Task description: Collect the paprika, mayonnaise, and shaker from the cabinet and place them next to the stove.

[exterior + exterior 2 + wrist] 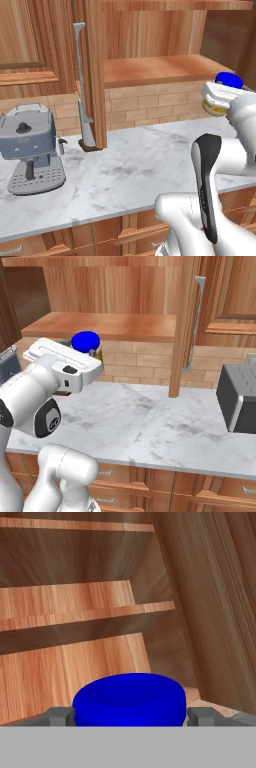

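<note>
My gripper [130,716] is shut on the mayonnaise [129,699], a yellowish jar with a blue lid, with one dark fingertip on each side of it. In the left base view the mayonnaise [226,80] hangs in the hand at the far right, just off the front right corner of the cabinet shelf [160,67] and well above the counter. From the other side the mayonnaise [85,341] pokes up behind the white hand, in front of the cabinet shelf [110,326]. The cabinet door [95,75] stands open. The paprika, the shaker and the stove are out of view.
A marble counter [125,170] runs below the cabinet. A grey espresso machine [30,147] stands at its left end and a dark toaster [240,398] at its right. The open door's edge with its silver bar handle [195,321] juts out over the counter.
</note>
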Robot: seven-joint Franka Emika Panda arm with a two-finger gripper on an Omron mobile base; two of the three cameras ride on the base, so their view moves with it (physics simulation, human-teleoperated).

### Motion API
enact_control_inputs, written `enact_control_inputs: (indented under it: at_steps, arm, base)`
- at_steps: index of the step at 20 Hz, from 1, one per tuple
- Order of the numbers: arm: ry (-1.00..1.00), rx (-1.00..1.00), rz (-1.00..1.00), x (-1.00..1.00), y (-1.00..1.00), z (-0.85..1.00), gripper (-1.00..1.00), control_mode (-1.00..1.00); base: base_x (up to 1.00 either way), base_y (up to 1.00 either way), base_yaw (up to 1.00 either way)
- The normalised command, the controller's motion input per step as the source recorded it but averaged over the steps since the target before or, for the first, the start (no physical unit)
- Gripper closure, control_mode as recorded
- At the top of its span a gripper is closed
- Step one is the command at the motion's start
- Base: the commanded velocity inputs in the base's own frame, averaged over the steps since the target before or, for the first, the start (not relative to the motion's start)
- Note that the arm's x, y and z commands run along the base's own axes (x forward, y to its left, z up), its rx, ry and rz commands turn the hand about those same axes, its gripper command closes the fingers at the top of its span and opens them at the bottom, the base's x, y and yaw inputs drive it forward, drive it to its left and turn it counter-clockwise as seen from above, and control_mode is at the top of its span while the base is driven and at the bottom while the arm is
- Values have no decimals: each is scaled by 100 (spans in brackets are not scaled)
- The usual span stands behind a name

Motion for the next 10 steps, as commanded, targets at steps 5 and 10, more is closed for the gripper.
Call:
enact_control_inputs:
  at_steps: [5, 10]
  arm:
    - [0, 0, 0, -50, 10, -4, 100, -100]
    - [-1, 0, 0, -10, 1, -1, 100, 100]
  base:
    - [0, 0, 0]
    - [-45, 0, 0]
